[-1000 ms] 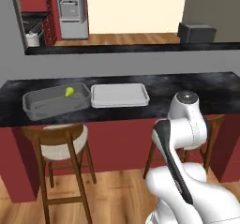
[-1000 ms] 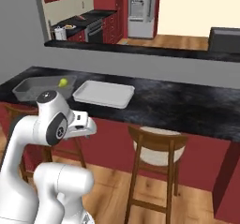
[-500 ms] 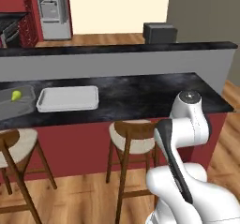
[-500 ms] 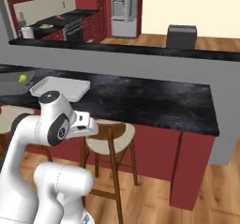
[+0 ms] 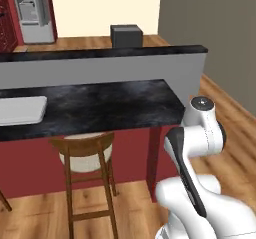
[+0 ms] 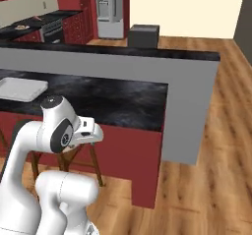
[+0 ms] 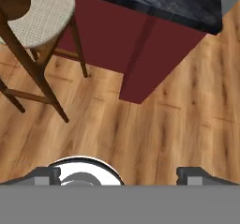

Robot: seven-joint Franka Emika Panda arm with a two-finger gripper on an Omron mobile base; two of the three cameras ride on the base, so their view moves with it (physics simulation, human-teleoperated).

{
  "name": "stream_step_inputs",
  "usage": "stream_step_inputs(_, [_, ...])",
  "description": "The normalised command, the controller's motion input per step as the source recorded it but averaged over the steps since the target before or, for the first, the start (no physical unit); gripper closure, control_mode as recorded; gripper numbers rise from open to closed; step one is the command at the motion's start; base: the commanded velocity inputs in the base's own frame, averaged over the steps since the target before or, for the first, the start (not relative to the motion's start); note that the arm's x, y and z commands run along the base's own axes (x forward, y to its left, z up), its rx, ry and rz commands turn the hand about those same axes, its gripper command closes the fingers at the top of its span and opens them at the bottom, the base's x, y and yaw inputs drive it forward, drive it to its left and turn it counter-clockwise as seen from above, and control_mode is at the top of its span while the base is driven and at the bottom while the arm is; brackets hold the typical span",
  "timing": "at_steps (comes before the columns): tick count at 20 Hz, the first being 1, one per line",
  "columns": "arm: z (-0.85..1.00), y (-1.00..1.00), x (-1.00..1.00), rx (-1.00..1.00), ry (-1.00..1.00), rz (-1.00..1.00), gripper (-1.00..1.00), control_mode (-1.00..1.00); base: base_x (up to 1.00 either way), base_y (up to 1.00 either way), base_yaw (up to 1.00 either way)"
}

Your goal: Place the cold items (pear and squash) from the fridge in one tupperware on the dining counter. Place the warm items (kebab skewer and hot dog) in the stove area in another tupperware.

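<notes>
Fingers spread wide and empty above wood floor, bar stool beside dining counter, pale tray on top

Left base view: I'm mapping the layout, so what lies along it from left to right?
Shallow pale tray on the dining counter → wooden stool under the counter → dark box behind the back wall → robot arm.

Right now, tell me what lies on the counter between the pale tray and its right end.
Nothing: in the left base view the dining counter is bare from tray to end.
</notes>
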Motion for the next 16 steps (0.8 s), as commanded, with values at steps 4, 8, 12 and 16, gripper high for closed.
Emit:
stream_step_inputs(4, [0.0,0.0,0.0,0.0,0.0,0.0,-1.0,1.0,0.0,-1.0,-0.09])
stream_step_inputs(8, [0.0,0.0,0.0,0.0,0.0,0.0,-1.0,1.0,0.0,-1.0,-0.08])
stream_step_inputs(12, [0.0,0.0,0.0,0.0,0.0,0.0,-1.0,1.0,0.0,-1.0,0.0])
stream_step_inputs(16, [0.0,0.0,0.0,0.0,0.0,0.0,-1.0,1.0,0.04,-1.0,0.1])
